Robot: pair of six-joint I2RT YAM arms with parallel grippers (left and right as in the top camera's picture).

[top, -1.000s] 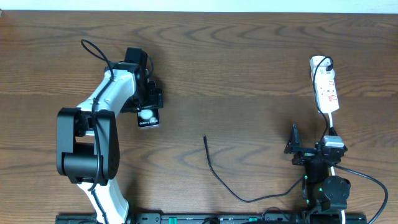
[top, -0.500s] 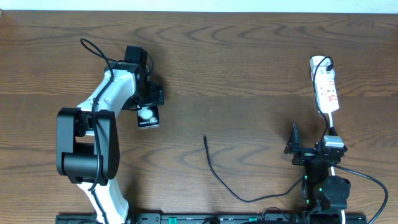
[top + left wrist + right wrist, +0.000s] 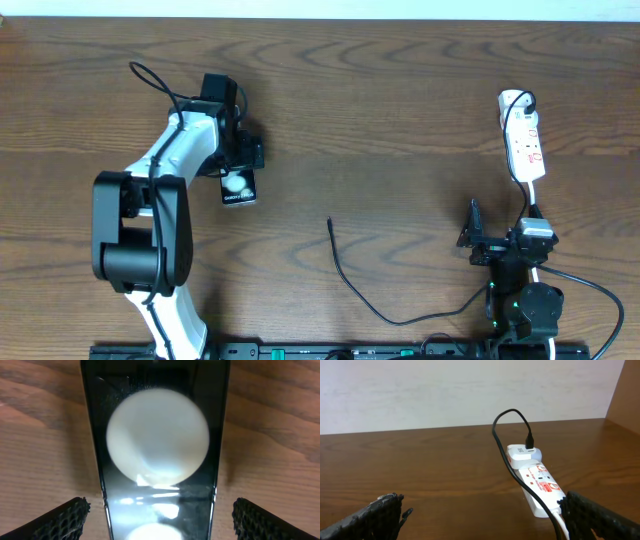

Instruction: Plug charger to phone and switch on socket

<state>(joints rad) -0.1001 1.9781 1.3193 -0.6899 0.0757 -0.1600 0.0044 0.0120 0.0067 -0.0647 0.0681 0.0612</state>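
Note:
The phone [image 3: 238,186] lies flat on the wooden table, left of centre, its glossy screen reflecting round white spots. It fills the left wrist view [image 3: 157,450]. My left gripper [image 3: 240,168] is open, low over the phone's middle, with a finger on each side [image 3: 160,515] and a gap to each edge. The charger, a thin black cable [image 3: 345,275], lies in the middle with its free tip pointing away from me. Its other end is plugged into the white socket [image 3: 525,140] at the far right [image 3: 540,482]. My right gripper [image 3: 500,240] is open and empty [image 3: 485,520], short of the socket.
A white cord [image 3: 535,195] runs from the socket back past my right arm. The table's back edge meets a pale wall [image 3: 470,390]. A black rail [image 3: 320,352] lines the front edge.
The left wrist shifted very slightly over the phone. The phone, the charger and the right arm have not moved.

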